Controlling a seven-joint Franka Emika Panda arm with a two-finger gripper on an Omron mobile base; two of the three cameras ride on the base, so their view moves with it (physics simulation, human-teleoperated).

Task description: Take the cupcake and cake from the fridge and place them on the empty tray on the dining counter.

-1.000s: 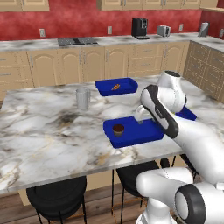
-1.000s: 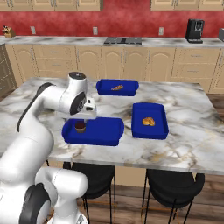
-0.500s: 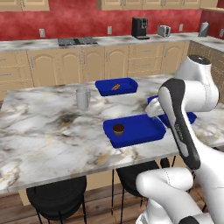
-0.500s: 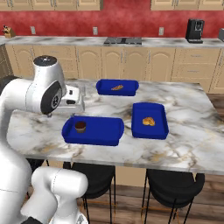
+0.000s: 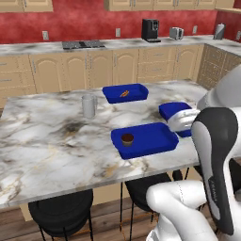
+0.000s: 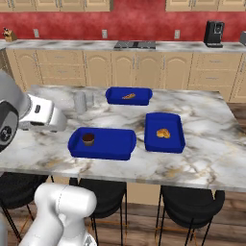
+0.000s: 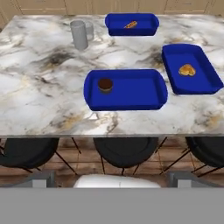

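- the arm (image 5: 214, 155) is bent up high, pulled back from the counter (image 5: 52, 141), on the stool side.
- the hand (image 6: 42, 114) sits near the counter's edge, beside the tray (image 6: 108, 144).
- the hand camera looks down over the counter (image 7: 39, 87) from the stool side, with black stools (image 7: 124, 151) below.
- the gripper's jaws stand wide apart and hold nothing; they touch nothing.
- the cupcake (image 7: 105, 84) sits in the near tray (image 7: 135, 89), at one end.
- the rest of that tray is bare.
- two more blue trays (image 7: 192, 81) lie farther off, each with an orange food piece (image 7: 187, 69).
- a grey cup (image 7: 79, 35) stands upright on the counter, apart from the trays.
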